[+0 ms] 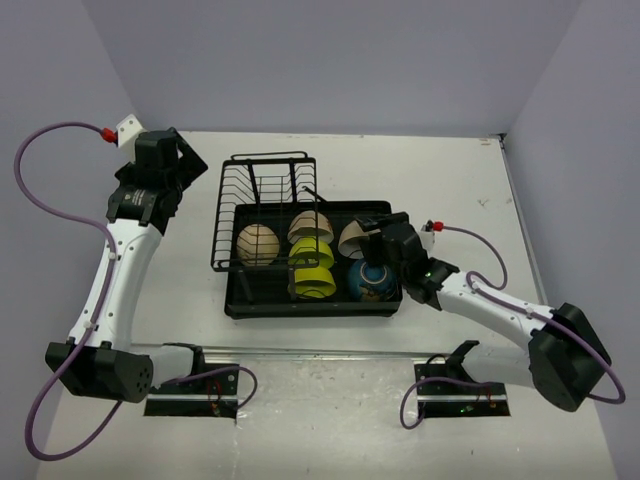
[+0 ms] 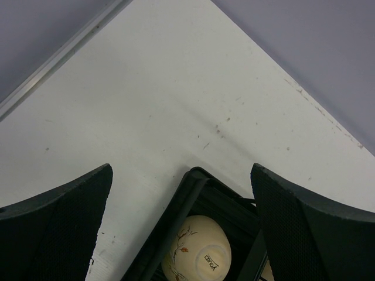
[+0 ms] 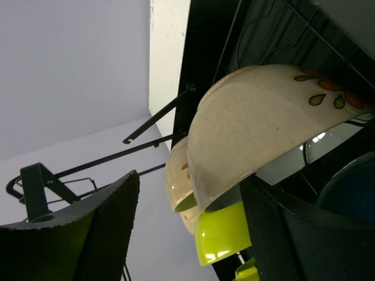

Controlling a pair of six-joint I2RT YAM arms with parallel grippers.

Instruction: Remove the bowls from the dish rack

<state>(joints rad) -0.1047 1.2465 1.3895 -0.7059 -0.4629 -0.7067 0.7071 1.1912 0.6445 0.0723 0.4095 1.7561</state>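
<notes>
Right gripper [image 3: 190,187] hangs open over the right end of the dish rack [image 1: 222,215], its dark fingers [image 3: 88,231] spread to either side of a tan bowl [image 3: 258,126] with a leaf pattern. That bowl stands on edge and leans, its rounded outside turned toward the wrist camera and its rim running slantwise across the gap, so the jaws meet the rim roughly edge-on. Whether a pad already touches it I cannot tell; the wrist view is too close to settle that.

Just behind it leans a second tan bowl [image 3: 177,175], with a lime-green bowl [image 3: 225,234] below and a blue bowl [image 3: 351,187] at the right edge of the view. A cream-white bowl [image 1: 258,243] lies base-up at the left end of the tray [image 1: 232,300].

Left gripper [image 2: 181,170] is open too and holds nothing. It is poised beyond the rack's far left corner, looking down at that corner and the cream-white bowl.

All six bowls sit in the rack, so the unloading looks barely begun. The leaf-patterned bowl lies directly ahead of the right arm — much the nearer of the two. The next move likely calls for pinching its rim and lifting it clear of its neighbours toward the bare table [image 1: 450,180].
</notes>
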